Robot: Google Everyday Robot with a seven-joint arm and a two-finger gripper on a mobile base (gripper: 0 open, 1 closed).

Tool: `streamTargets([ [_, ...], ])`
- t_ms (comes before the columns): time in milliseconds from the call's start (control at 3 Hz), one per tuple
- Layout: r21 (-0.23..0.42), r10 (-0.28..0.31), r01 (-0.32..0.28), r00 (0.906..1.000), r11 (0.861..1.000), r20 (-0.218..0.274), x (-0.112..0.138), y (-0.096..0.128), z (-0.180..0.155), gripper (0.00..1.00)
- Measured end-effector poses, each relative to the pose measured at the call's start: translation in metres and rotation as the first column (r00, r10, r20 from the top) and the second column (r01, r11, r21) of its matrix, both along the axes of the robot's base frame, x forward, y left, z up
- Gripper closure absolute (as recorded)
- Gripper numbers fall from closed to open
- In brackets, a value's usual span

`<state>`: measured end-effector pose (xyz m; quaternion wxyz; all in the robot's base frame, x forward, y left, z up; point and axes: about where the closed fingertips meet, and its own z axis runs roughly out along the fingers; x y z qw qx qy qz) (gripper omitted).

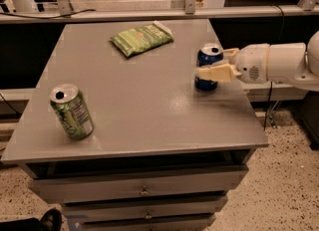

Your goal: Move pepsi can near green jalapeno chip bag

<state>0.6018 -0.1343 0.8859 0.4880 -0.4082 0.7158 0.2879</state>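
Note:
The pepsi can (207, 78) stands upright near the table's right edge, dark blue with a silver top. My gripper (212, 61) reaches in from the right, closing on the can between its jaws. One cream finger (215, 72) crosses the can's front. The other finger (230, 53) sits behind the can's right side. The green jalapeno chip bag (142, 38) lies flat at the back middle of the table, well apart from the can to its upper left.
A green-and-white can (72, 111) stands tilted at the front left of the grey table (144, 105). Drawers sit under the tabletop. A railing runs behind the table, and speckled floor lies to the right.

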Motion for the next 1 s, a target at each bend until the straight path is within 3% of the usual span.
streamTargets([
  [333, 0.010, 0.001, -0.001, 0.9983, 1.000, 0.059, 0.012, 0.001, 0.023, 0.88],
  [667, 0.018, -0.009, 0.006, 0.9888, 1.000, 0.149, 0.021, -0.010, 0.074, 1.00],
  [1000, 0.023, 0.007, -0.011, 0.9880, 1.000, 0.154, 0.026, -0.001, 0.071, 1.00],
])
